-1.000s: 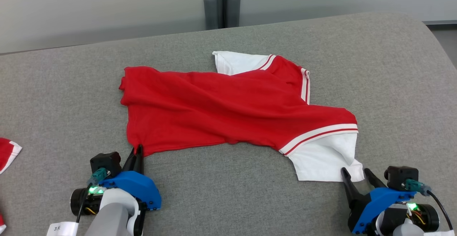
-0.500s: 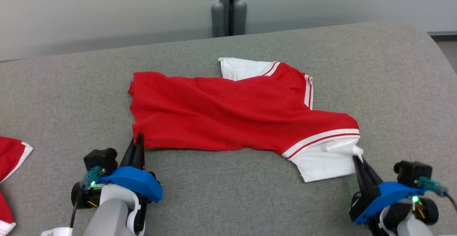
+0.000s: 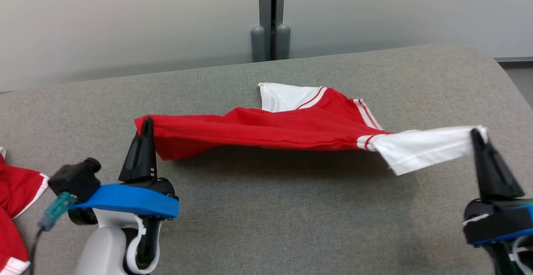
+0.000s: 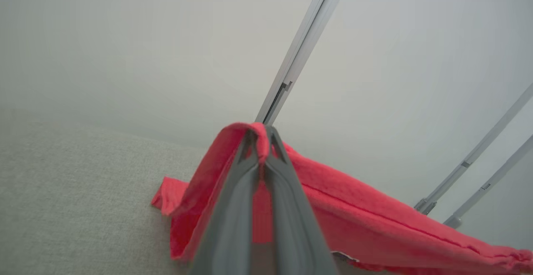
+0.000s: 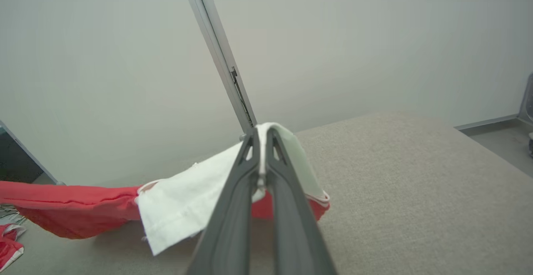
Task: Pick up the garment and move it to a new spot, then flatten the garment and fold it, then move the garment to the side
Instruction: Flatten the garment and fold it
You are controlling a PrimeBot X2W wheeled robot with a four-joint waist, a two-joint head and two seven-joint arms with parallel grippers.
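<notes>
The garment (image 3: 283,127) is a red shirt with white sleeves and red-and-white striped trim, stretched between my two grippers above the grey padded table (image 3: 270,208). My left gripper (image 3: 145,127) is shut on its red hem corner; the left wrist view has red cloth (image 4: 341,212) folded over the closed fingertips. On the other side, my right gripper (image 3: 474,135) is shut on the white sleeve (image 3: 420,148), and in the right wrist view that sleeve (image 5: 187,200) drapes over the tips. The far sleeve (image 3: 283,96) still rests on the table.
More red-and-white clothing (image 3: 14,208) lies at the table's left edge. A pale wall with a grey vertical post (image 3: 270,17) stands behind the table. The table's rounded right edge (image 3: 506,75) drops to the floor.
The right gripper closed on the white sleeve. Both grippers then rose, lifting the near edge of the garment off the table and pulling it taut. The head camera tilted, shifting the whole view.
</notes>
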